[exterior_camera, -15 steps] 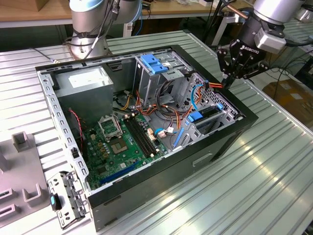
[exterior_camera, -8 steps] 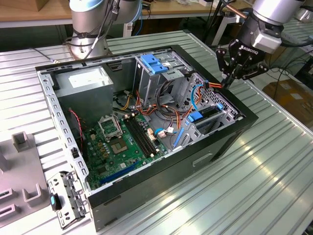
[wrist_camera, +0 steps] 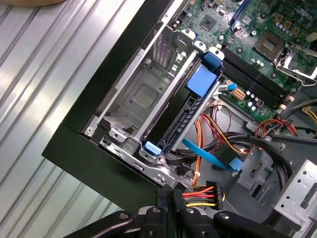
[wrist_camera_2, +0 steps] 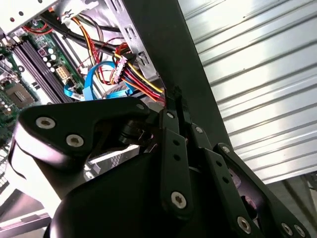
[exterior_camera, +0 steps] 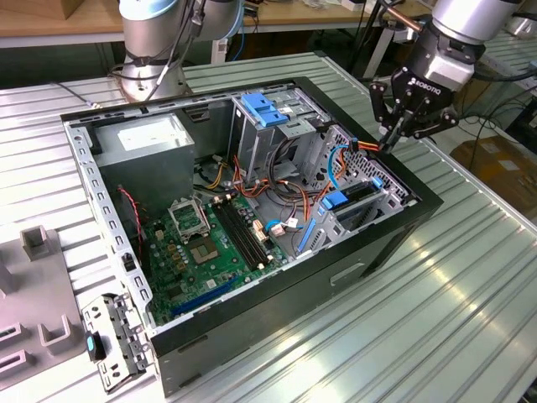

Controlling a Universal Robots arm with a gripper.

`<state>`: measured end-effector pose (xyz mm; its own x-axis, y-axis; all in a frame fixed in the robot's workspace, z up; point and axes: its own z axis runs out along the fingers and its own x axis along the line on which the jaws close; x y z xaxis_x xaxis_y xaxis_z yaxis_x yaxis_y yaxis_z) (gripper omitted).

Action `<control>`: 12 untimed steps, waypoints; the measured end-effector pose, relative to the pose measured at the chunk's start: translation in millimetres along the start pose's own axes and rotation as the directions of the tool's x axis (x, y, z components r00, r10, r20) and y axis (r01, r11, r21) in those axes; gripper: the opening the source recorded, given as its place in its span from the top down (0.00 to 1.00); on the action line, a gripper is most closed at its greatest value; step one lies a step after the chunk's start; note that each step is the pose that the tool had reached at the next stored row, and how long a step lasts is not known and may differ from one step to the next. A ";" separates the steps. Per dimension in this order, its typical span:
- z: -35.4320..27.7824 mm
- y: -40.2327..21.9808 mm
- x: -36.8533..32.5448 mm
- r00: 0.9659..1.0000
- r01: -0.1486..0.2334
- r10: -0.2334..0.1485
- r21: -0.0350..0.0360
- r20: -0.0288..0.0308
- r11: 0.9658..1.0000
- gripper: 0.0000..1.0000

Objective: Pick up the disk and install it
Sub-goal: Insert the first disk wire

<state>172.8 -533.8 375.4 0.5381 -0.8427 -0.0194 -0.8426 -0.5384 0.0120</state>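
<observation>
Ribbed metal tabletop [exterior_camera: 470,277], open PC case [exterior_camera: 361,252]: my pincer [exterior_camera: 393,143] is pinched on a pwr cable at case rim, disk [wrist_camera: 178,119] in case bay, so I'd avoid snagging wires.

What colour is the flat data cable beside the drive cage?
The cable is blue, clearest in first wrist view.
</observation>
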 end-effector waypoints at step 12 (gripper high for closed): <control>1.6 3.1 -2.0 0.992 -0.127 0.127 0.002 0.002 0.992 0.84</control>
<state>169.1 -533.8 373.9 0.4264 -0.9043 -0.0194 -0.9043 -0.4267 0.0120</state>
